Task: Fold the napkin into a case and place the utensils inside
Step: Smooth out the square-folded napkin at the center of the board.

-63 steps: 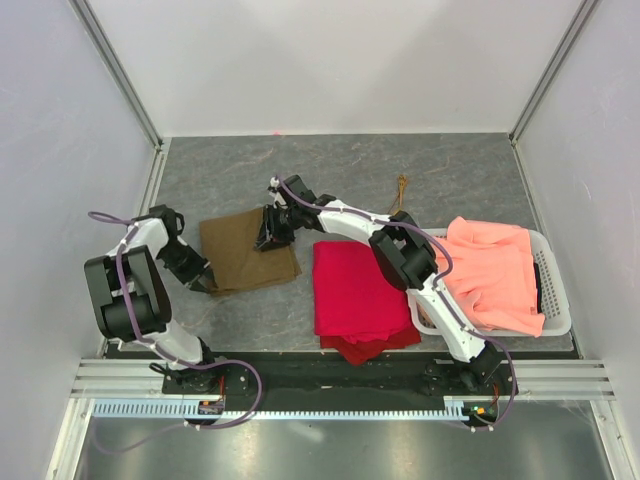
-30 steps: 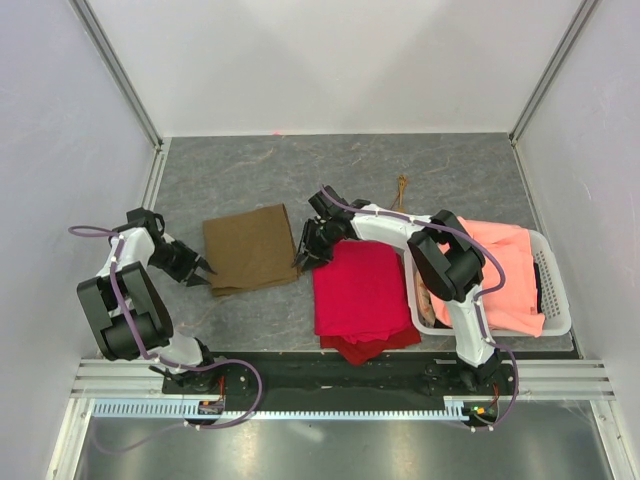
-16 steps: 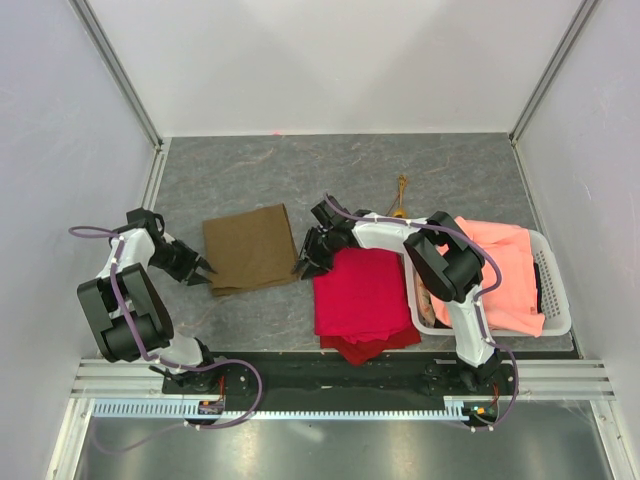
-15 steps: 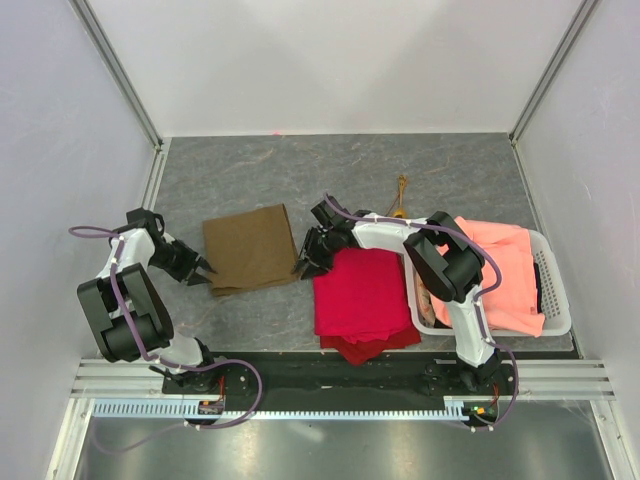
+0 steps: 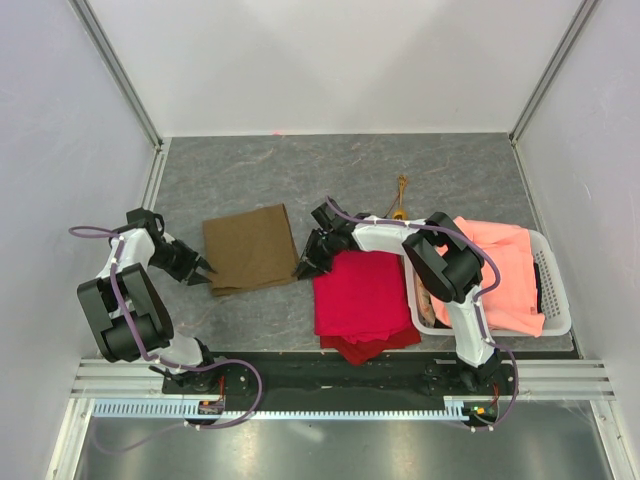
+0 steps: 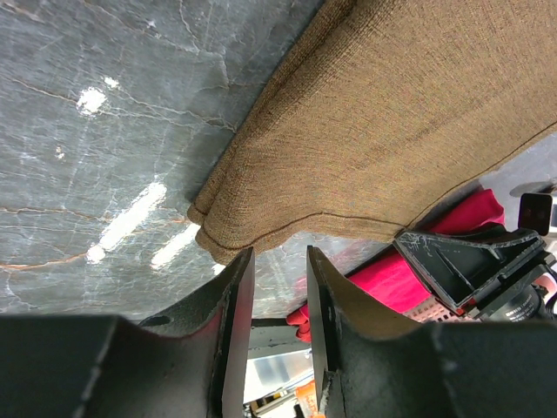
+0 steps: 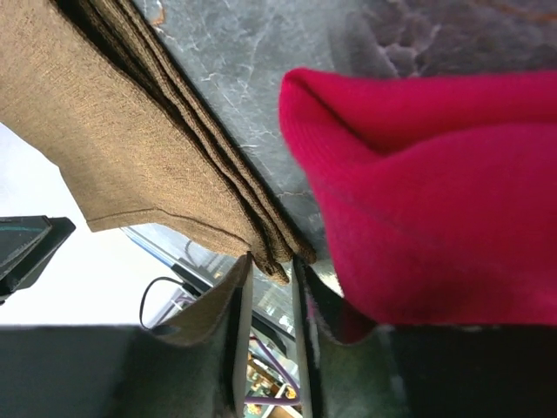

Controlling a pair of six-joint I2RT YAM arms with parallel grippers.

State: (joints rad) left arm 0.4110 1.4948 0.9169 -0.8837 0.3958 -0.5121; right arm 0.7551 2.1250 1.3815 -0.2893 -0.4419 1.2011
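Observation:
The olive-brown napkin [image 5: 250,248] lies folded flat on the grey table, left of centre. My left gripper [image 5: 200,270] stands just off its near left corner; in the left wrist view the napkin [image 6: 409,113] ends right in front of my left gripper [image 6: 277,257], with nothing between the fingers. My right gripper [image 5: 305,265] is at the napkin's near right corner, open. In the right wrist view the stacked napkin layers [image 7: 130,131] reach my right gripper [image 7: 271,261], their corner tip just inside the mouth, not pinched. The gold utensils [image 5: 401,193] lie farther back on the table.
A bright red cloth [image 5: 360,290] lies right beside the napkin, touching my right arm's wrist; it fills the right of the right wrist view [image 7: 418,174]. A white basket [image 5: 557,300] at the right holds a salmon-orange cloth [image 5: 495,268].
Both grippers are at the napkin's near corners, not holding it. The right gripper moved across to the near right corner and its jaws have narrowed. The left has stayed still for the last second.

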